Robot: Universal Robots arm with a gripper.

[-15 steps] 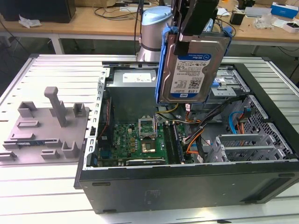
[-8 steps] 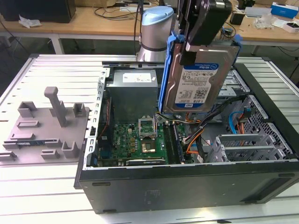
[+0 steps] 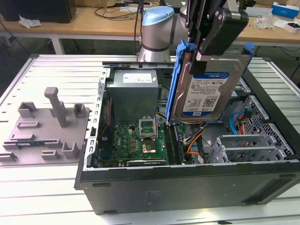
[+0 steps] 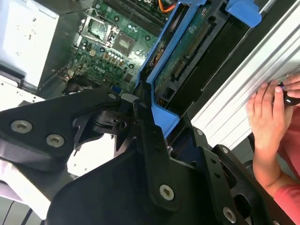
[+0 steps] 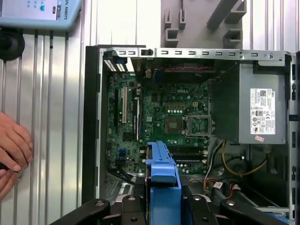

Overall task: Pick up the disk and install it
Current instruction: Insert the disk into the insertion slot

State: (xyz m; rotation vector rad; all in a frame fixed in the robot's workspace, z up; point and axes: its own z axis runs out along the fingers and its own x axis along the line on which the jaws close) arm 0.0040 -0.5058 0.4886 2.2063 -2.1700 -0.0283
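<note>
Black gripper (image 5: 161, 208) links are crowding the near edge of both wrist views. The fingers are pinching the disk (image 5: 161, 173) by its blue frame, one on each side.

In the exterior view the gripper (image 3: 196, 52) is clamping the disk (image 3: 206, 89) at its upper edge. The disk is hanging on edge, slightly tilted, with its label facing the camera, over the open computer case (image 3: 187, 187). The blue frame is running down the edge toward the exterior view's left. The lower corner is hanging high above the green circuit board (image 3: 136, 140), not touching it.

The power supply box (image 3: 133, 91) is standing toward the exterior view's left of the disk, with a gap between them. A metal drive cage (image 3: 253, 145) and loose cables (image 3: 192, 140) are lying toward the exterior view's right, near the disk's lower edge. The case walls are rising on all sides, leaving only the top open.

The arm is reaching in from above, with its blue-capped joint (image 3: 157, 21) behind the case and the fingers pointing down into the opening. In the second wrist view the disk (image 4: 187, 51) is showing its board side.

A person's hand (image 4: 269, 110) is resting on the ribbed metal table (image 4: 243, 77) just outside the case wall. A gray fixture plate (image 3: 47, 126) is lying on the table, well apart from the disk.
</note>
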